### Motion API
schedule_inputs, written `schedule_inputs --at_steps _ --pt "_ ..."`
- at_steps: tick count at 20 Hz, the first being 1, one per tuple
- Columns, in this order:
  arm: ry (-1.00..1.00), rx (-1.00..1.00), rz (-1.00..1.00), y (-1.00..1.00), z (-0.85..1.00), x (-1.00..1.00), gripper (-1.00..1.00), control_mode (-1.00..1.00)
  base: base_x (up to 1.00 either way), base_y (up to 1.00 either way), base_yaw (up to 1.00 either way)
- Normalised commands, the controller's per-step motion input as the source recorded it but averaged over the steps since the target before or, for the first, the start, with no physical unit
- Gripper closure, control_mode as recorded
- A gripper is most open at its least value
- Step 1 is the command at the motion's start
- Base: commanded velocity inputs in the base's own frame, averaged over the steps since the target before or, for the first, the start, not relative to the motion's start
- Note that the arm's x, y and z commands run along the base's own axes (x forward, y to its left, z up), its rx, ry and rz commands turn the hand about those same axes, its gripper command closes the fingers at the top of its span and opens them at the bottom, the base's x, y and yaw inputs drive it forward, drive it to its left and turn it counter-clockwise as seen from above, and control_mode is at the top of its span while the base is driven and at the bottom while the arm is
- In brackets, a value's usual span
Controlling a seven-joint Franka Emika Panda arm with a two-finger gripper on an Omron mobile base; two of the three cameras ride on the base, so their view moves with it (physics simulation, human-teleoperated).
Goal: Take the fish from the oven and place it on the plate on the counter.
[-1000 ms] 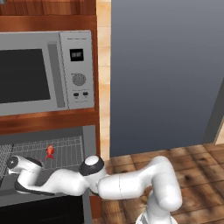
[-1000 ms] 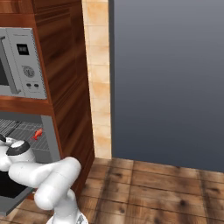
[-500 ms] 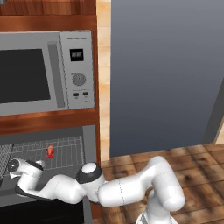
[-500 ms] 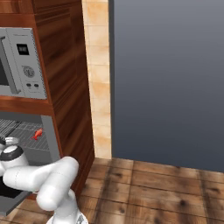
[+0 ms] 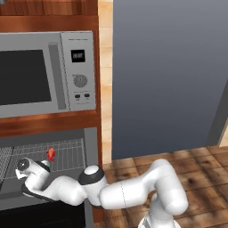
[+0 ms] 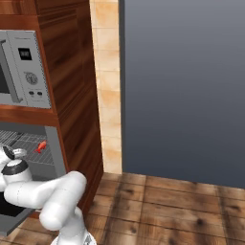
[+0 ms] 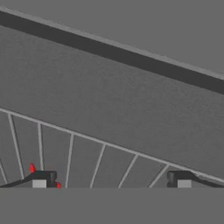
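**Reaching into the oven, pincer wide apart beside the fish**

Looking along the hand view, you see the pincer with its two dark fingertips standing far apart over the wire rack of the oven; nothing sits between them; a sliver of the red-orange fish shows just beside the left-hand tip in that view, but you cannot tell from it whether tip and fish touch; beyond the rack's bars lies the grey front part of the oven.

From the left base view you find the arm stretched low and leftward into the open oven, its hand end at the rack's level; the fish lies on the rack, near the hand and to its right; above the oven sits the silver microwave in its reddish wood surround.

From the right base view the fish shows on the rack in the oven, with the hand end close to its left; a wood-plank floor and a flat grey wall stand to the right.
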Motion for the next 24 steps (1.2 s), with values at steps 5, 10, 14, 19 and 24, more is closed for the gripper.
schedule_inputs --at_steps 5,10,14,19,24 --pt "-0.02 0.00 -0.06 0.00 -0.77 -0.01 -1.00 -1.00 0.00 0.00 0.00" --pt "0.00 0.00 -0.12 0.03 -0.93 -0.06 -1.00 -1.00 0.00 0.00 0.00" --pt "0.00 -0.03 -0.07 0.20 -1.00 -0.41 -1.00 -1.00 0.00 0.00 0.00" --pt "-0.07 -0.09 -0.04 0.36 -1.00 -0.63 -1.00 -1.00 0.00 0.00 0.00" --pt "-0.13 -0.13 -0.05 0.27 -1.00 -0.51 -1.00 -1.00 0.00 0.00 0.00"
